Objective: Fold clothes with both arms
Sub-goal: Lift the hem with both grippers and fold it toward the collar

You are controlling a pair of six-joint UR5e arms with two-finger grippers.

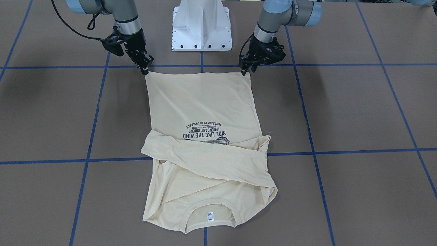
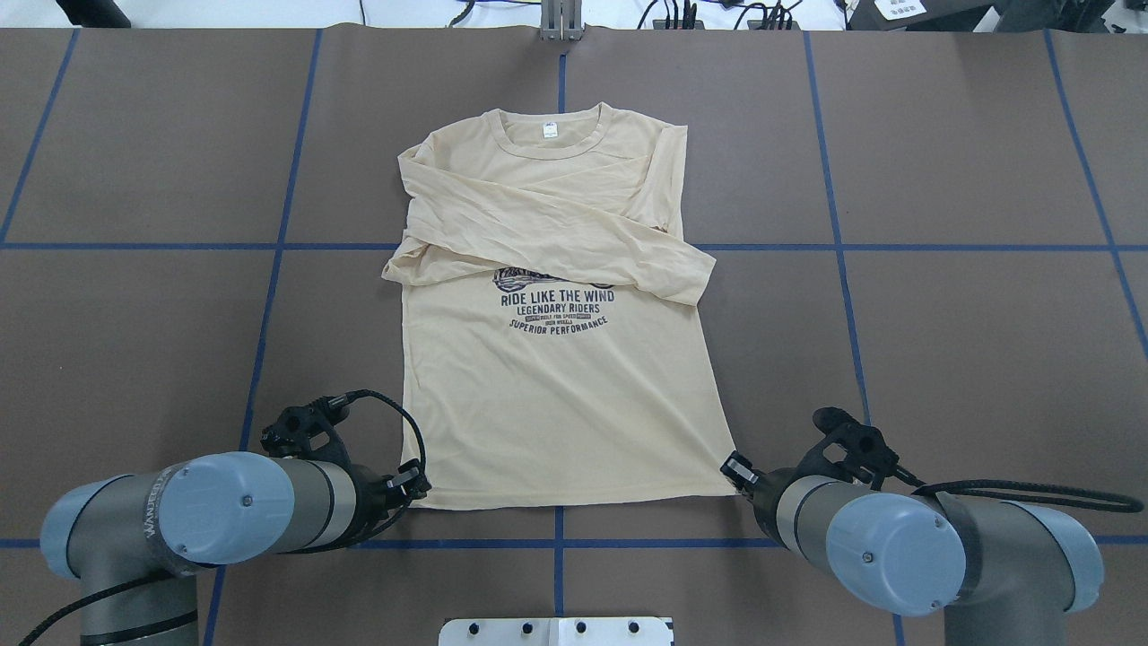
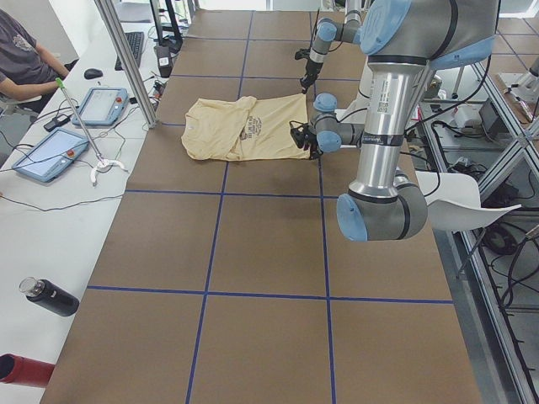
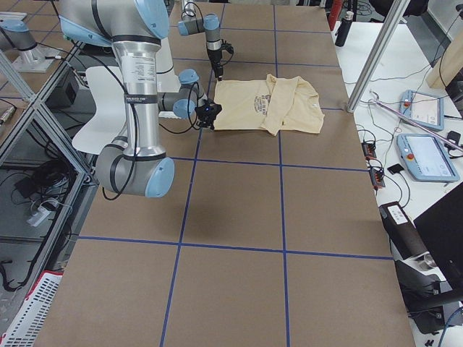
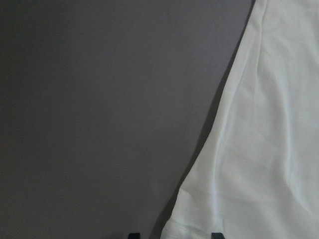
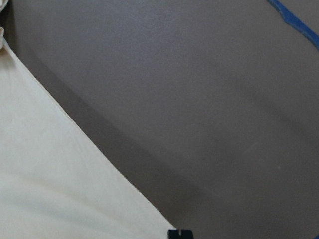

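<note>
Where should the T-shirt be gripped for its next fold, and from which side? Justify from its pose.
By its hem corners, left corner and right corner, approached from the robot's side. The T-shirt lies flat, sleeves crossed over the chest, leaving the hem as the free near edge.

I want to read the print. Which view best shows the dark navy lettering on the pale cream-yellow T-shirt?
Overhead exterior: the dark navy lettering reads upright. Front-facing shows it upside down, side views tiny, wrist views none.

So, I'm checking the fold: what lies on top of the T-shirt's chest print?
The folded sleeves lie across the T-shirt, covering the top of the print. Its lettering shows; most of the graphic above it is hidden.
</note>
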